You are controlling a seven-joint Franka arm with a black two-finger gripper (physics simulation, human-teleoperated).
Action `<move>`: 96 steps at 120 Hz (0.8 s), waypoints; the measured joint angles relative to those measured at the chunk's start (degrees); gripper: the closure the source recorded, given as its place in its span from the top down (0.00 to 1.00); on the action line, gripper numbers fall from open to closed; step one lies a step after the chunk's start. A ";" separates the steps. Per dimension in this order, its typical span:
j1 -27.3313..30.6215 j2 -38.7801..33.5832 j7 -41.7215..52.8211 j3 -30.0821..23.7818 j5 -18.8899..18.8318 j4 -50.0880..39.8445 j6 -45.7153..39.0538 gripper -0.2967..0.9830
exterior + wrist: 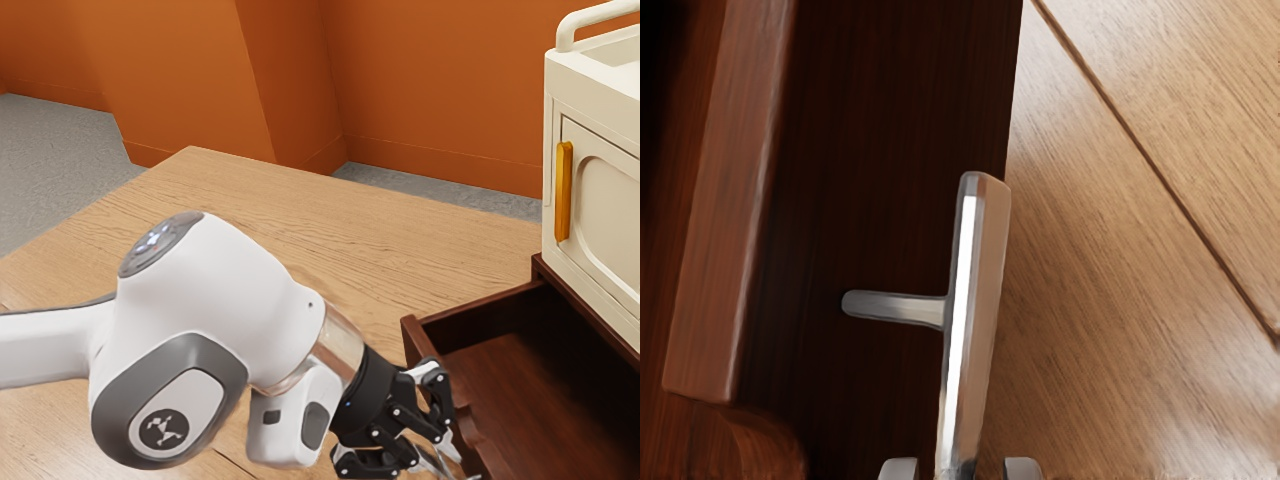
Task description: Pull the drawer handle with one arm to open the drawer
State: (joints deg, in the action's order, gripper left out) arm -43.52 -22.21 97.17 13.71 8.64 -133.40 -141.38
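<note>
The drawer (475,312) stands open at the exterior view's lower right; its handle (975,300), centre to lower edge in the wrist view, looks stiff and slick; the gripper (960,469) is wide, astride it; best pinched squarely, drawn steadily.

Across the middle of the frame, we have a broad free stretch over the counter (300,215). At lower right, the open drawer (480,304) juts out, with room to reach in from above. The white cabinet (600,110) blocks us at upper right, and our arm (230,290) at lower left. A post (895,307) crosses the gap between handle (980,260) and drawer front.
</note>
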 joint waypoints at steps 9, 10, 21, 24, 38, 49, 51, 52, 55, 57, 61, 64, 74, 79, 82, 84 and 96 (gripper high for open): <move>0.10 -0.61 -0.06 0.00 -0.11 -0.61 0.00 0.24; 0.11 -0.65 -0.07 0.00 -0.13 -0.67 -0.01 0.24; 0.95 -1.37 -0.15 -0.03 -0.50 -1.11 0.00 0.24; 1.09 -1.61 -0.16 -0.02 -0.58 -1.21 0.01 0.24; 1.33 -2.00 -0.23 -0.06 -0.84 -1.57 0.02 0.24; 1.34 -3.49 -0.28 -0.56 -1.29 -1.40 0.22 0.26; 1.34 -3.89 -0.28 -0.81 -1.35 -1.34 0.26 0.26; 1.37 -4.10 -0.28 -0.92 -1.40 -1.30 0.29 0.26; 1.41 -4.77 -0.30 -1.27 -1.52 -1.21 0.38 0.27; 1.39 -5.26 -0.30 -1.51 -1.55 -1.11 0.43 0.28; 1.36 -6.22 -0.29 -2.06 -1.61 -0.86 0.60 0.30; 1.35 -6.87 -0.29 -2.43 -1.66 -0.53 0.89 0.32; 1.42 -8.10 -0.26 -2.87 -2.39 1.97 3.58 0.43; 2.04 -8.10 -0.27 -2.63 -3.64 5.87 7.50 0.48; 2.41 -7.66 -0.30 -2.42 -4.92 9.15 10.89 0.50; 2.65 -7.17 -0.35 -2.18 -5.78 11.34 13.36 0.52; 3.60 -4.80 -1.50 3.66 -10.26 19.24 27.66 0.61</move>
State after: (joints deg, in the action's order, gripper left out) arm -39.92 -27.01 95.68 17.38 -1.62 -114.17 -113.72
